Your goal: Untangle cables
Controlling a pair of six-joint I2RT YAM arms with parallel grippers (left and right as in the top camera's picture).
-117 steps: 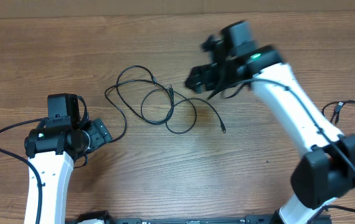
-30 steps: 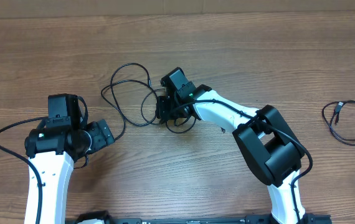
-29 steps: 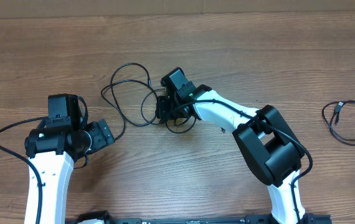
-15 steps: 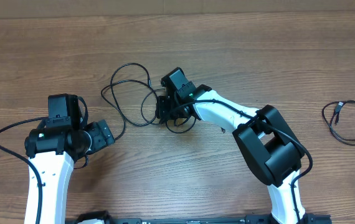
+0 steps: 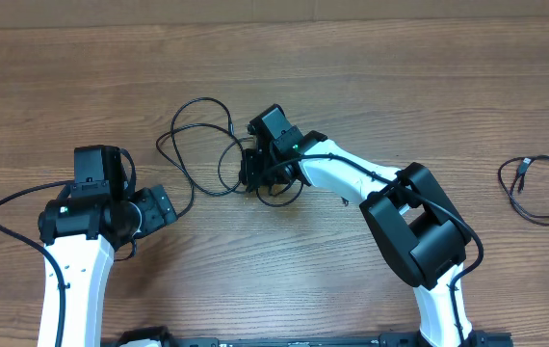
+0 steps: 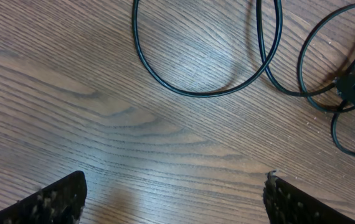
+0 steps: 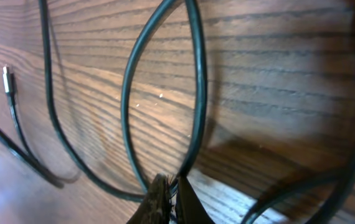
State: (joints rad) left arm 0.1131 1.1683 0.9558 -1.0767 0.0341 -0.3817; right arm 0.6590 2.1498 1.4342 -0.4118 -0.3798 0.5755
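The cables lie as thin black loops on the wooden table, left of centre. My right gripper is down at the right side of this tangle. In the right wrist view its jaws are shut on one strand of a cable loop, and a small plug lies at the left. My left gripper stands open just below and left of the loops. Its wide-apart fingertips hold nothing, and the cable loops lie beyond them.
A separate black cable lies coiled near the table's right edge. The right arm stretches low across the table's centre. The left arm's own thick wire loops out at the left.
Compared with the oldest frame, my right arm has swung from the back right down to the tangle and its jaws have closed on a strand. Over the last second nothing has moved.
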